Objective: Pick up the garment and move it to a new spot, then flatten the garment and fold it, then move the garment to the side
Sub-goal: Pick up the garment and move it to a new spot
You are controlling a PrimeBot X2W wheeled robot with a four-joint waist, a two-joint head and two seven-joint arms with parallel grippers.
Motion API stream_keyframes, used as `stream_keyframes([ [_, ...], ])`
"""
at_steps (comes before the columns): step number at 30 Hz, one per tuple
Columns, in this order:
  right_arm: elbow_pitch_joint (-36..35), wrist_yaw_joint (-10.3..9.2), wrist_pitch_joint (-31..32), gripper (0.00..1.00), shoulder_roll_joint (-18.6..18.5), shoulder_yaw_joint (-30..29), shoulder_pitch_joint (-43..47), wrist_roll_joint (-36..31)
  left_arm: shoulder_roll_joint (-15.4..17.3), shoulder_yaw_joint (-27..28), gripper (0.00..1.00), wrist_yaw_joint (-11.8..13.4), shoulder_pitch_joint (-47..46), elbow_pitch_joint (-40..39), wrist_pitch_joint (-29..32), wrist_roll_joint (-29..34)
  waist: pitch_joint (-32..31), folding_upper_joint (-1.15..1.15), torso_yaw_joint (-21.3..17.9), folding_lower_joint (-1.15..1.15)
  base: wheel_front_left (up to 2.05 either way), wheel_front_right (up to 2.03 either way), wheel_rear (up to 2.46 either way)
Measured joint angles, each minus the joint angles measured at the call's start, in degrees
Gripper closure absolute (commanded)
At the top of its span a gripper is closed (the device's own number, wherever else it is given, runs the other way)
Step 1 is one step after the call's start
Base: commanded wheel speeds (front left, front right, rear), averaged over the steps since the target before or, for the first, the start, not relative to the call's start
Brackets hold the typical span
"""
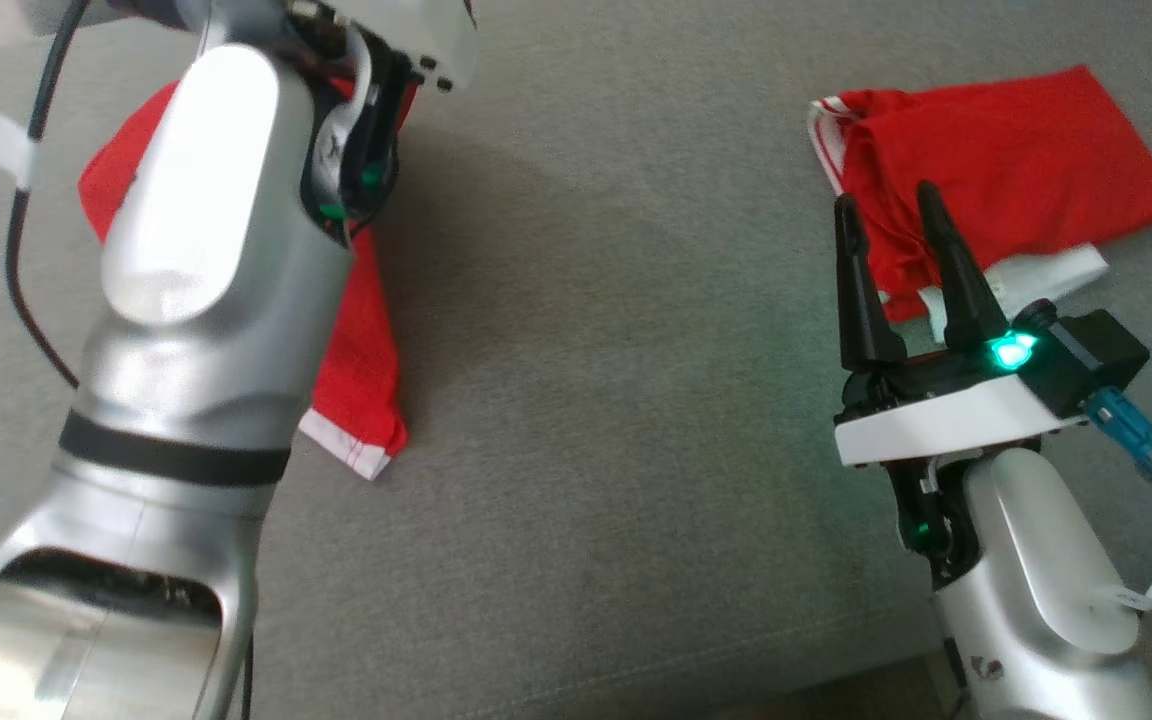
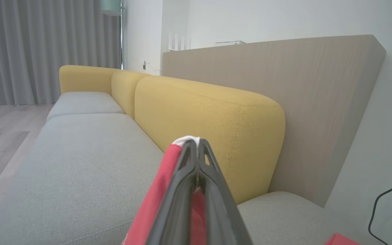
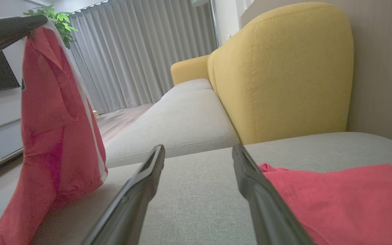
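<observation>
I count two red garments: the hanging garment (image 1: 361, 330) by the sofa's left edge, the flat garment (image 1: 1016, 160) at its far right corner. Two grippers: left gripper (image 2: 194, 144), right gripper (image 1: 886, 197). One grey sofa (image 1: 616, 400).

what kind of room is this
Most likely a home living room: a long sofa with grey seats and yellow back cushions, floor-length grey curtains, and a leafy plant.

Head view looks down on grey seat (image 1: 616, 450); wrist views skim it

Silver forearms (image 1: 196, 200), blk band (image 1: 171, 455), blk tool fingers (image 1: 958, 280), green LEDs (image 1: 1008, 352), blue connector (image 1: 1131, 435), poss. USB
</observation>
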Motion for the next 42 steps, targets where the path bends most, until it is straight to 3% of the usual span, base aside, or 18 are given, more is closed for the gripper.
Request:
stream_keyframes([
  [3,-0.2,0.0,0.0,0.0,0.0,0.2,0.0,0.4,-0.1,-0.6,1.0,0.2,-1.2,4.2,-1.5,0.2,0.7,0.0,-1.2,0.0,0.0,0.0,0.0],
  [4,-0.4,0.0,0.0,0.0,0.0,0.2,0.0,0.4,-0.1,-1.1,0.93,0.2,-1.2,5.6,-1.7,0.6,1.0,0.0,-1.5,0.0,0.0,0.0,0.0],
  [5,-0.5,0.0,0.0,0.0,0.0,0.3,0.0,0.4,-0.1,-1.5,0.22,0.0,-1.2,7.2,-1.9,0.8,1.2,0.0,-1.7,0.0,0.0,0.0,0.0],
  [6,-0.5,0.0,0.0,0.0,0.0,0.3,0.0,0.4,-0.1,-1.5,0.0,0.0,-1.2,7.2,-1.9,0.8,1.2,0.0,-1.7,0.0,0.0,0.0,0.0],
  [7,-0.5,0.0,0.0,0.0,0.0,0.5,0.0,0.4,-0.1,-2.4,0.0,-1.2,-1.2,10.0,-2.0,0.9,1.6,0.0,-2.0,0.0,0.0,0.0,0.0],
  [14,-0.7,0.0,0.0,0.0,0.0,1.0,0.0,0.4,0.0,-3.3,0.0,-3.1,-1.2,14.8,-4.4,1.0,1.6,0.0,-1.5,0.0,0.0,0.0,0.0],
  [25,0.7,0.0,0.0,0.0,0.0,-0.8,0.9,-1.9,4.1,-1.9,0.0,-3.7,0.6,17.4,-8.5,-0.2,-2.1,0.0,4.1,0.0,0.0,0.0,0.0],
  [35,2.6,0.0,0.1,0.0,0.0,-3.4,6.4,-4.6,10.0,1.2,0.0,-3.4,17.2,11.9,-10.0,-4.0,-7.9,0.0,12.2,0.0,0.0,0.0,0.0],
  [39,2.7,0.0,0.8,0.0,0.0,-4.0,8.6,-4.9,11.4,2.6,0.0,-2.6,27.1,6.9,-10.6,-6.0,-10.6,0.0,15.0,0.0,0.0,0.0,0.0],
  [42,2.8,0.0,1.5,0.0,0.0,-4.0,10.7,-4.9,11.7,3.3,0.0,-0.7,37.6,0.9,-11.0,-7.3,-12.9,0.0,17.2,0.0,0.0,0.0,0.0],
])
